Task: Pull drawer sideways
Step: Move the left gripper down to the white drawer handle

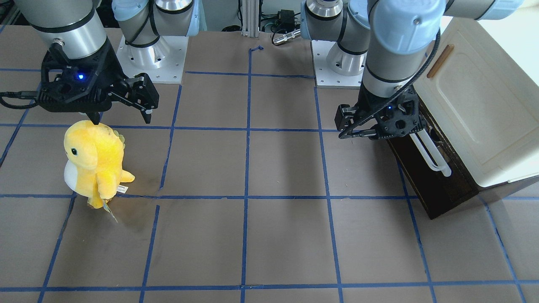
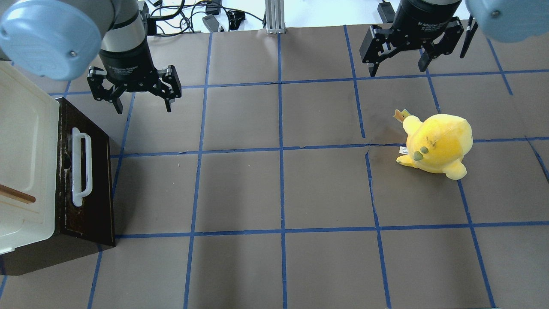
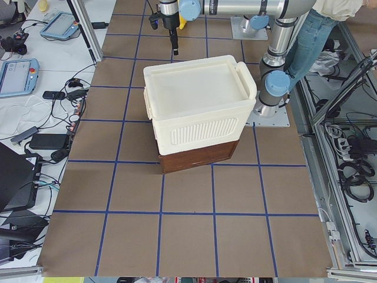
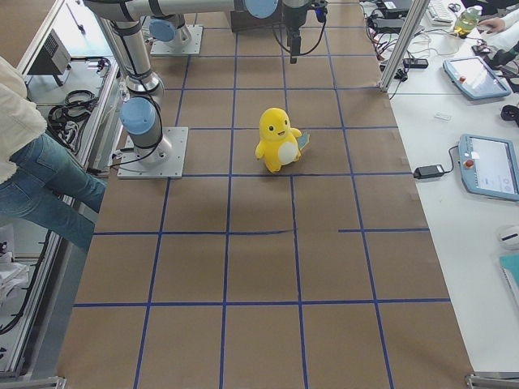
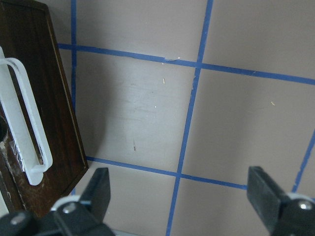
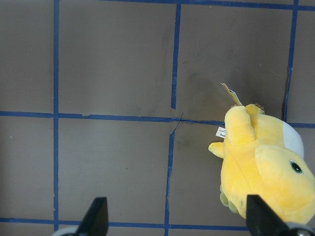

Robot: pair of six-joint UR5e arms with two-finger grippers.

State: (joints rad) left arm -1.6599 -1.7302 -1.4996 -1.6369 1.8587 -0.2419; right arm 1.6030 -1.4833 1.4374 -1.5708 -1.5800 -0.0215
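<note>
Though spread wide, the left tool point(image 2: 143, 110) holds nothing near the drawer point(image 2: 98, 184).

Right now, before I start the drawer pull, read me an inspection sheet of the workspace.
Surface: brown mat with blue tape grid, lying flat.
Job's things: drawer under the cream cabinet, looks shut; white bar handle untouched.
Clutter: yellow plush toy, upright, on the robot's right side.
Grippers: left pincer open, empty, near the drawer's far end; right pincer open, empty, near the toy.
Cables: loose leads and adaptors beyond the mat's far edge.
Surroundings: operator beside the arm bases; teach pendants on the side bench.
</note>
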